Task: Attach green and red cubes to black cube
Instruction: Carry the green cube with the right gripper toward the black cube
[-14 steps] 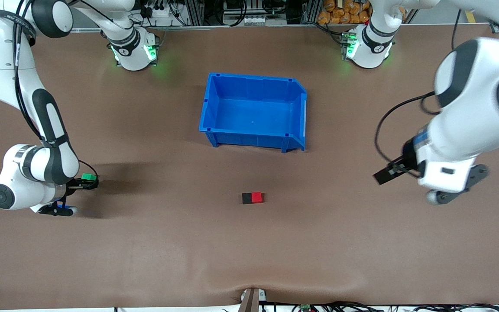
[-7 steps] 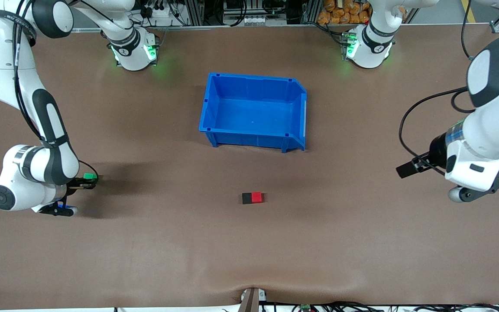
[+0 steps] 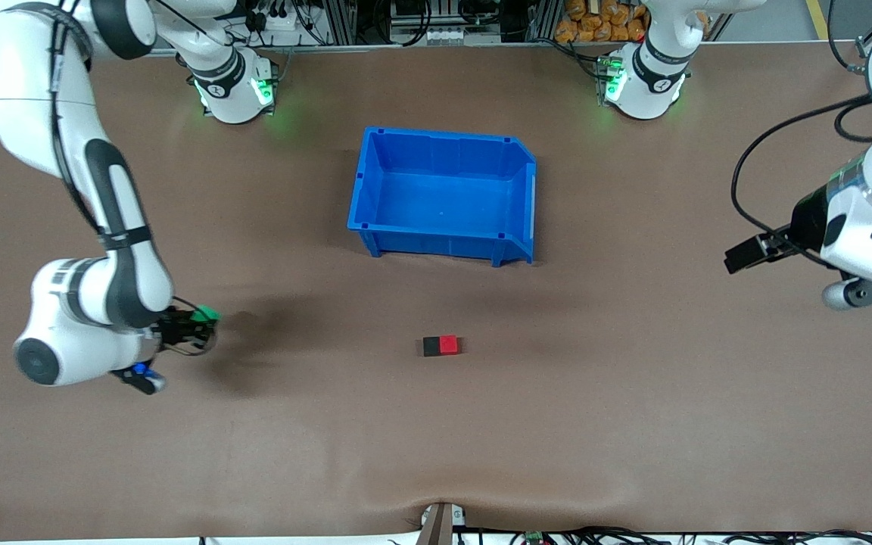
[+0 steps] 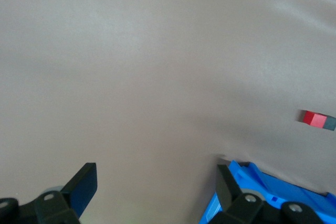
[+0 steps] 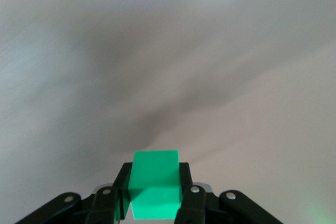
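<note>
While the right gripper (image 3: 197,327) carries the green cube (image 3: 208,312) above the bench (image 3: 633,424) at the lower left of the front frame, its fingers (image 5: 190,195) are closed snugly on the cube's two sides, and the right wrist view shows the cube (image 5: 155,183) sitting between them with its top and front faces exposed. The black cube (image 3: 431,347) and the red cube (image 3: 448,345) lie touching each other at the middle of the frame, below the blue bin (image 3: 366,189), the black one toward the right arm's end.

The main risk, as I judge it, is at the join: the black cube's free face looks toward the approaching gripper, so a push that is too firm or slightly off-line could slide the black-and-red pair along the bench, or twist them apart, instead of seating the green cube. A tilted grip (the cube looks square in the fingers, though only two faces show) would leave the faces meeting at an angle. Coming in too low could scrape the fingers on the bench and jolt the cube loose.

The left gripper (image 4: 152,187) is still drawing away toward the right edge of the front frame, fingers spread wide with nothing between them, well clear of the cubes.
</note>
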Controlling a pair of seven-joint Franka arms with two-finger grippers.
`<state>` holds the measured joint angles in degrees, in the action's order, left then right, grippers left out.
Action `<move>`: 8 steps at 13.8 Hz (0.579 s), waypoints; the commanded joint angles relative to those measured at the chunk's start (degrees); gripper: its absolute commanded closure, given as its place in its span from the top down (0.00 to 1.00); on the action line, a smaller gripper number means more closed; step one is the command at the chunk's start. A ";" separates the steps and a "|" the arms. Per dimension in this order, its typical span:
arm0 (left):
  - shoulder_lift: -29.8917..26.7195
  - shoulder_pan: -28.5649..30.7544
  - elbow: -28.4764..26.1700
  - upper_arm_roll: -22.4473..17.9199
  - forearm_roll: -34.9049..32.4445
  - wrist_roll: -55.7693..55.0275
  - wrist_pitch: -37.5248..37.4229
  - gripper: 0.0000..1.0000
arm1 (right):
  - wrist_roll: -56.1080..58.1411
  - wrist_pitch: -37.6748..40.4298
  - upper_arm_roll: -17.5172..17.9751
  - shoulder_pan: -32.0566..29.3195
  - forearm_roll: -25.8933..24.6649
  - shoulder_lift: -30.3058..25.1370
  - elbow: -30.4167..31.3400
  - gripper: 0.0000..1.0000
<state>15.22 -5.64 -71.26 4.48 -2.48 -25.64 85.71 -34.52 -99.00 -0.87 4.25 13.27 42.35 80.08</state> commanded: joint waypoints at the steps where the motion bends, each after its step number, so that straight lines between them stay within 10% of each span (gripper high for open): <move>1: -4.84 0.89 -3.62 0.09 -1.21 5.39 -0.37 1.00 | -18.23 0.21 -0.45 4.60 8.32 -0.08 -0.27 0.00; 8: -7.04 4.85 -5.11 1.23 -3.59 14.30 -3.19 1.00 | -52.19 -24.01 -0.45 17.61 15.82 2.73 -0.36 0.00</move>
<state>10.23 -0.53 -73.23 4.42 -4.27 -12.22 82.38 -80.46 -117.99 -0.71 18.22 27.24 43.28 80.19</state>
